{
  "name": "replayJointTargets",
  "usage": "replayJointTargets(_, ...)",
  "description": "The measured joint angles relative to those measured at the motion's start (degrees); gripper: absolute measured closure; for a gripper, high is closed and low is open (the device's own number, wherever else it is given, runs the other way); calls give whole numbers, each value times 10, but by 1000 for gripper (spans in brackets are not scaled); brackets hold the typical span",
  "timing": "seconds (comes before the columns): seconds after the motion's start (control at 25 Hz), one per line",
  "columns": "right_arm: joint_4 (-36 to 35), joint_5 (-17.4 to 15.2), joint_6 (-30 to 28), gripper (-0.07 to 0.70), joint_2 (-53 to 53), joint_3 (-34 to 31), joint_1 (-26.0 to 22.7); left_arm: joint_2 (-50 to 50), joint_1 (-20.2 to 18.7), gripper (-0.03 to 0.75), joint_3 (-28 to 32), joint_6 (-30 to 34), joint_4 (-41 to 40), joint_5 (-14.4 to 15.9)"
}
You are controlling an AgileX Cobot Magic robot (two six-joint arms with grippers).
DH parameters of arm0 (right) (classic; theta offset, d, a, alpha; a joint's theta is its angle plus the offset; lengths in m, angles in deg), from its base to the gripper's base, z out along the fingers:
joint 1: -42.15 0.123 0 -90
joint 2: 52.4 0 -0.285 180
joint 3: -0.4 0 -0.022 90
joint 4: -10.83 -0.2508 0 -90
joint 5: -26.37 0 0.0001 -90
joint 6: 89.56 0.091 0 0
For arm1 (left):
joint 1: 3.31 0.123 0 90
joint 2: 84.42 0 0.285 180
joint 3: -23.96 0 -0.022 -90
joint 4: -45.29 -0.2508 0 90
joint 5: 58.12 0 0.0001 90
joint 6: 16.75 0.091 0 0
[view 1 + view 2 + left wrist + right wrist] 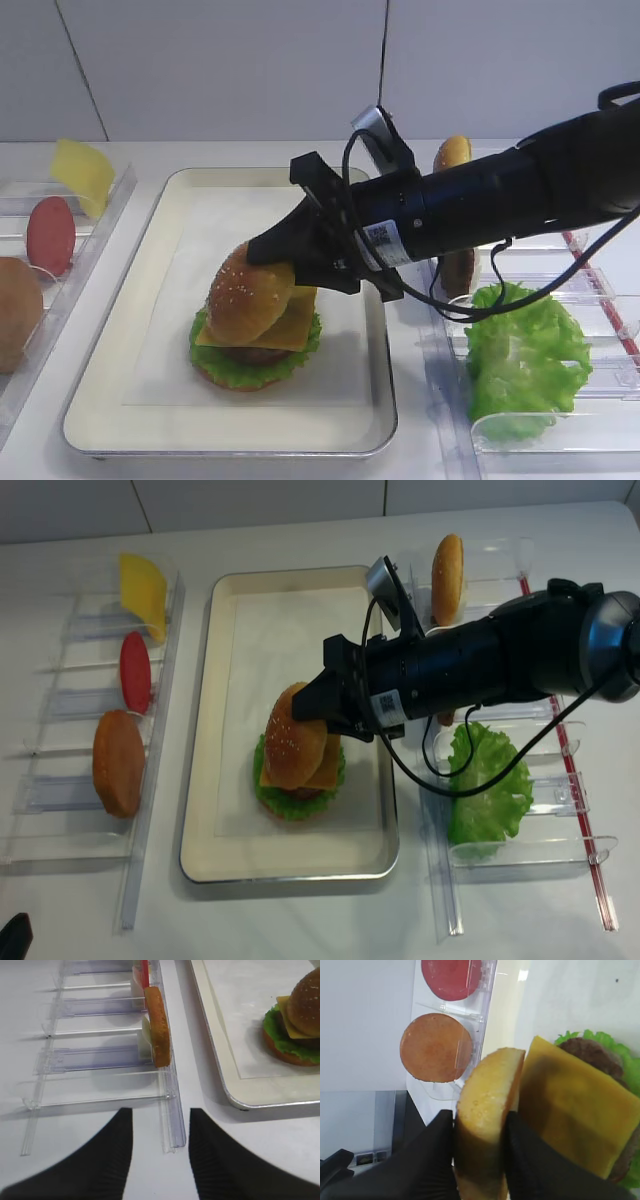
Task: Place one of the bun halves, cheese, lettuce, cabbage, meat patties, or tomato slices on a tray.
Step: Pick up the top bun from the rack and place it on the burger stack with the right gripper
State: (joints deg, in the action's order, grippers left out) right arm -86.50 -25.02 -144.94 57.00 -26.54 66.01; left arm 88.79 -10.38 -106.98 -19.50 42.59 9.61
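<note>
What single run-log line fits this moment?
right gripper: shut on bun top | bun: tilted against cheese on stack | tray: holds stack | left gripper: open, idle

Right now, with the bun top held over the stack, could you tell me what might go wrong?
The right gripper holds the bun top tilted against the cheese, so on release it may slide off. The cheese already overhangs the patty and could be dragged askew as the fingers withdraw.
</note>
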Motion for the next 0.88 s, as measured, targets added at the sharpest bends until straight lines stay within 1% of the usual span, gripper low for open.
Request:
replayJointTargets(0.28, 19, 3, 8, 358, 0, 1, 1, 0, 0, 461, 0, 0, 0, 0)
replayJointTargets(0.76, 23, 8, 11, 358, 0, 2, 1, 0, 0, 461, 0, 0, 0, 0)
replayJointTargets(0.88, 31, 8, 11, 345, 0, 2, 1, 0, 0, 461, 0, 0, 0, 0)
